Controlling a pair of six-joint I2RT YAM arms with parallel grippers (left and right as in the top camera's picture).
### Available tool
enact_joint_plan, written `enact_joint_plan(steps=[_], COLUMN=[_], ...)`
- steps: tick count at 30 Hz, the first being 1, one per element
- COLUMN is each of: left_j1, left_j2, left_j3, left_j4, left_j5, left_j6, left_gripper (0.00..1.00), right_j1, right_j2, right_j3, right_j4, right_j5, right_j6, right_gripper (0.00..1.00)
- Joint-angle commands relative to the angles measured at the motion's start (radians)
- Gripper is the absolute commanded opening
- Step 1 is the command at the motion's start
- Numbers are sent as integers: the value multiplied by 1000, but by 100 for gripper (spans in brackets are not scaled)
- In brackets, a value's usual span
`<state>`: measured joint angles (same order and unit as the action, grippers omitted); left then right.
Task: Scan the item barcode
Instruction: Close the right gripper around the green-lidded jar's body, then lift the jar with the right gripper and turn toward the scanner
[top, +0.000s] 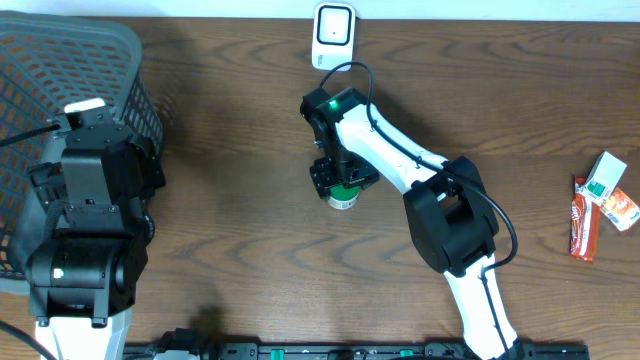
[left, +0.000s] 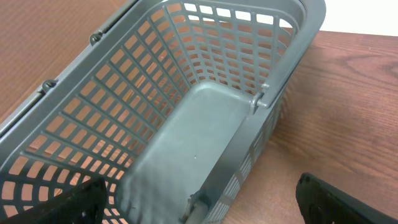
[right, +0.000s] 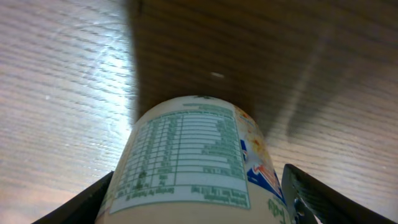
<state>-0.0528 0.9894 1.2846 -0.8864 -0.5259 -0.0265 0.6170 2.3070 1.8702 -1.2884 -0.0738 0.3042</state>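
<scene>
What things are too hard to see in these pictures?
- Container: overhead, the right gripper covers most of it; right wrist, the picture's bottom edge cuts it off and the print is blurred.
- Barcode: shows in no view.
- Snack packs: overhead, print too small.
- Basket: overhead, left arm hides part.
</scene>
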Motion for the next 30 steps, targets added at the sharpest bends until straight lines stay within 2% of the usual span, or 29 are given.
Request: enact_joint_plan(steps=[1,9,12,18,20,23,26,30], left_j1=[6,6,6,6,6,6,6,6], left_j2=[-3,-3,-3,-3,-3,-3,-3,-3], left_j3=[-5,-5,-5,-5,-5,-5,-5,-5], left_j4=[0,0,0,0,0,0,0,0], left_j5=[-8,-8,-8,-8,-8,-8,-8,-8], left_j6=[-5,-5,-5,-5,-5,-5,-5,-5], left_gripper=[96,96,96,96,96,96,96,96], right_j1=[-13,-13,-13,-7,3,19,34,42], right_j2=[7,7,7,7,7,8,8,8], right_j3=[-7,-16,-18,-18,-19,-36,-76,-104], right_j4=[5,8,-6,1,19,55,103,133], right_j5=[28,12,13,17,17,27,39,40], right_j6=[121,225,265,268,268,268,268,276], right_gripper=[82,75,81,80,90,94,91,77])
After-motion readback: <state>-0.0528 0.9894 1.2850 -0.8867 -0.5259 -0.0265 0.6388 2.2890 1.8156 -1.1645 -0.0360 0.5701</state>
